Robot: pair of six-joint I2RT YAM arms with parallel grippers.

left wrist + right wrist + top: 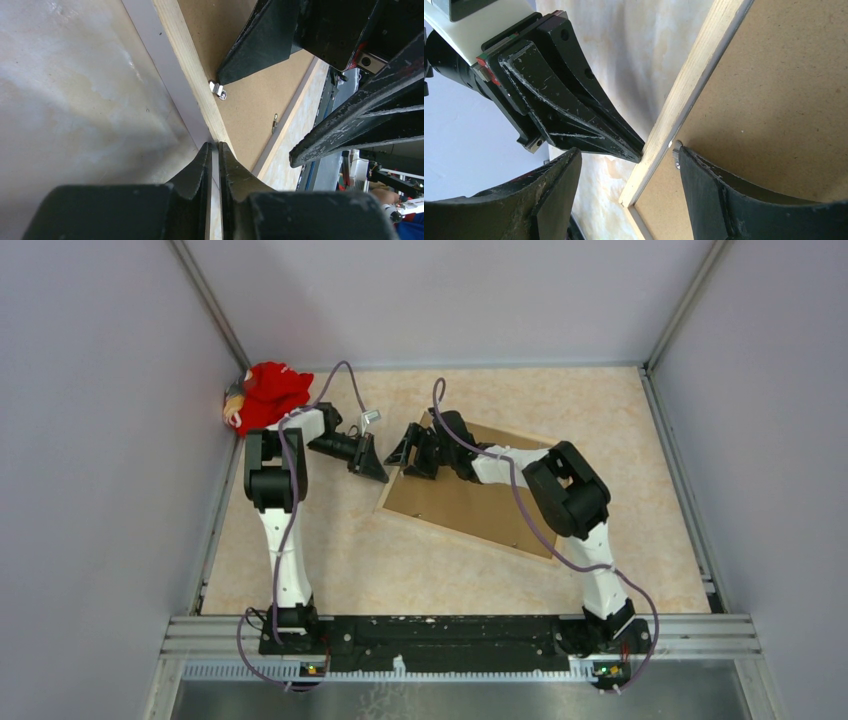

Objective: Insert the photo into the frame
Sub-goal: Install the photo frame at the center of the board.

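Here the frame [689, 85] lies face down on the surface [330, 560], brown backing board [470, 505] up. My left jaws are clenched on its light wooden edge near a corner. My right jaws stand released astride that edge, one finger touching a metal clip [217, 89].

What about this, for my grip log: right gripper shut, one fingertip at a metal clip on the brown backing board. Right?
Not shut: the right wrist view shows the right gripper open, straddling the frame edge, one fingertip at the clip on the backing board.
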